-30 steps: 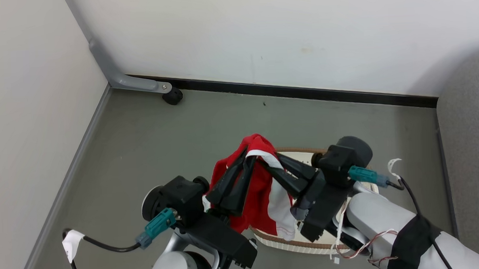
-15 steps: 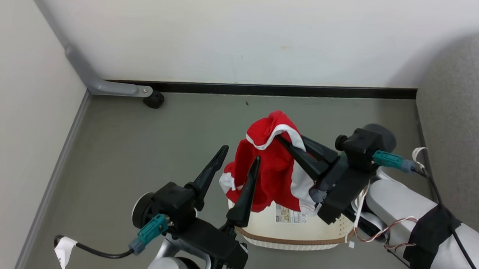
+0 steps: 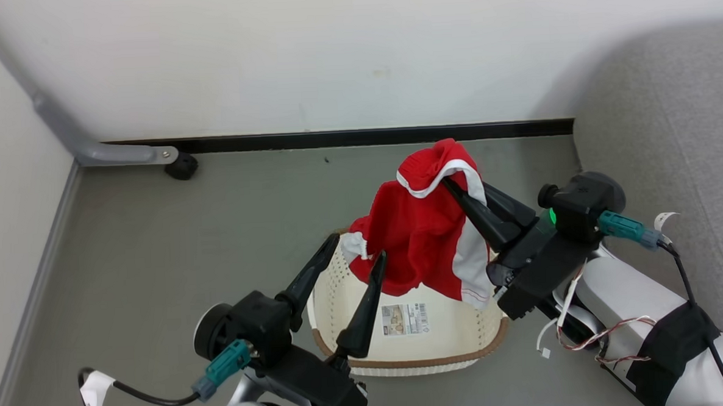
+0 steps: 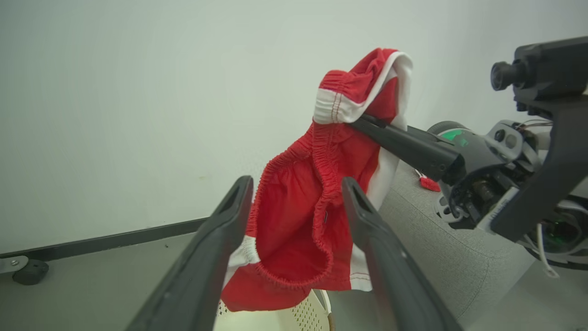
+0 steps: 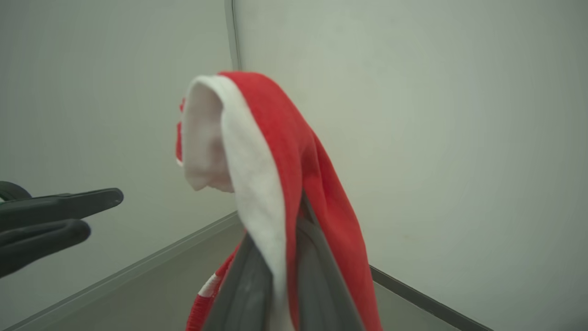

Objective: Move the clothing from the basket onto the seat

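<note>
While the right tool (image 3: 452,184) is clamped on the white-banded top fold of the red clothing (image 3: 421,237), the garment hangs lifted over the basket (image 3: 405,364), which sits on the grey floor (image 3: 186,235) with its label sticker (image 3: 406,319) bare. Left tool (image 3: 358,247) wide apart, holding nothing, tips just beside the cloth's lower edge. Grey seat (image 3: 669,122) lies to the right, beyond the right arm.
</note>
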